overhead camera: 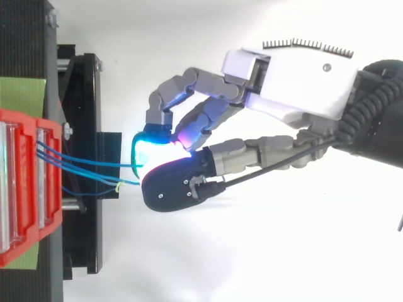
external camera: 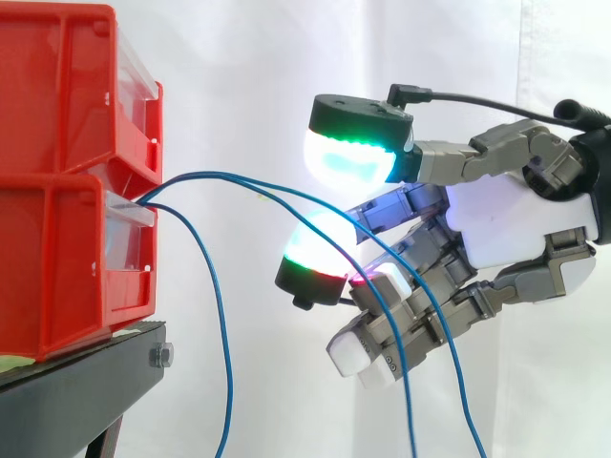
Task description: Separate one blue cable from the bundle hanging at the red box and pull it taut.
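Blue cables (external camera: 227,372) leave seam between stacked red bins (external camera: 57,143), arc out to right, hang slack. One drops near bins. Two run on across hand (external camera: 516,229), then fall below it. Hand level with that seam, near bins but apart from them. Cannot tell whether it grips any cable. Bins on black stand (external camera: 86,382), white curtain (external camera: 286,57) behind.

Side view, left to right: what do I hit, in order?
Stacked red plastic bins → thin blue cables hanging down from the bins → white and grey robot hand, coming in from the right edge.
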Tool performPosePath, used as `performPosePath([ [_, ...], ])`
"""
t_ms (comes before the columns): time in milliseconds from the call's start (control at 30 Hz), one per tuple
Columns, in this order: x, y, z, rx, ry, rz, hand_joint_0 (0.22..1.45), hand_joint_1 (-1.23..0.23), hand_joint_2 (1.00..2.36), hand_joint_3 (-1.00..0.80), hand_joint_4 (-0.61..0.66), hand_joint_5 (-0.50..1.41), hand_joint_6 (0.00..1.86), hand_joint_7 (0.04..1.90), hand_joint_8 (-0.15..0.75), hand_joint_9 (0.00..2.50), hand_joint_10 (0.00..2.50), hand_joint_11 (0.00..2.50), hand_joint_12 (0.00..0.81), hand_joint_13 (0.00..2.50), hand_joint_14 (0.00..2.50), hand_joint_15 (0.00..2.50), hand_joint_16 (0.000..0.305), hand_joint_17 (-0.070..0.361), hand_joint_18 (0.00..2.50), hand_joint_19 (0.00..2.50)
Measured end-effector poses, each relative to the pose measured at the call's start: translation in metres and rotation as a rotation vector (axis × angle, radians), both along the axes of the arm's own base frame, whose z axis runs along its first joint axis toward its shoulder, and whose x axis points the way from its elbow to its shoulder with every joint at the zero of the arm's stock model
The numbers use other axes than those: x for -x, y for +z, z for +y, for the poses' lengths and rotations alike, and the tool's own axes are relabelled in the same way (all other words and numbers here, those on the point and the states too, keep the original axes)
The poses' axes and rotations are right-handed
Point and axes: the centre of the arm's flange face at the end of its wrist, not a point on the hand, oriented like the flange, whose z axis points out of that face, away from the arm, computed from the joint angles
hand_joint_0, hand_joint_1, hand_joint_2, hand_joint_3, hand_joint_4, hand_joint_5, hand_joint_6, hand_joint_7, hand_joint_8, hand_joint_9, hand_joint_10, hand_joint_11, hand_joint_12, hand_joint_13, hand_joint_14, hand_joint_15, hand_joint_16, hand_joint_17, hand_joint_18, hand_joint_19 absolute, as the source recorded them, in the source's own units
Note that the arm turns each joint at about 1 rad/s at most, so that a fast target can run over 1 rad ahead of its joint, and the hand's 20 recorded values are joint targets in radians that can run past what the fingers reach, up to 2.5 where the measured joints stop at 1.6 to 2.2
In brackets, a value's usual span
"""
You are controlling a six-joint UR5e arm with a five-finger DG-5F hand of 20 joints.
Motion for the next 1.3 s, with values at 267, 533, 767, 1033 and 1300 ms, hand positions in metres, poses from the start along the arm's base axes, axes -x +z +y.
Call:
performPosePath([
  [267,0.006,0.012,-0.006,0.002,-0.008,0.006,0.62,-0.64,1.01,-0.37,0.11,-0.22,0.89,1.03,0.281,1.05,0.02,1.18,0.326,0.79,0.02,0.5,0.04,0.091,0.53,0.46],
  [533,0.009,0.016,-0.009,0.004,-0.011,0.021,0.62,-0.64,1.01,-0.34,0.08,-0.22,0.9,1.03,0.281,1.06,0.02,1.2,0.323,0.8,0.02,0.5,0.04,0.091,0.54,0.46],
  [767,0.01,0.015,-0.009,0.004,-0.012,0.023,0.63,-0.67,1.02,-0.21,0.0,-0.22,0.92,1.08,0.28,1.07,0.02,1.22,0.321,0.8,0.02,0.5,0.04,0.091,0.54,0.46],
  [1033,0.01,0.015,-0.011,0.002,-0.014,0.023,0.67,-0.73,1.02,-0.2,-0.07,-0.23,0.94,1.1,0.266,1.06,0.02,1.22,0.316,0.79,0.02,0.5,0.041,0.091,0.54,0.45],
  [1300,0.01,0.014,-0.011,0.003,-0.014,0.024,0.69,-0.72,1.02,-0.25,-0.08,-0.24,0.94,1.11,0.246,1.08,0.02,1.31,0.313,0.78,0.02,0.49,0.04,0.089,0.53,0.44],
])
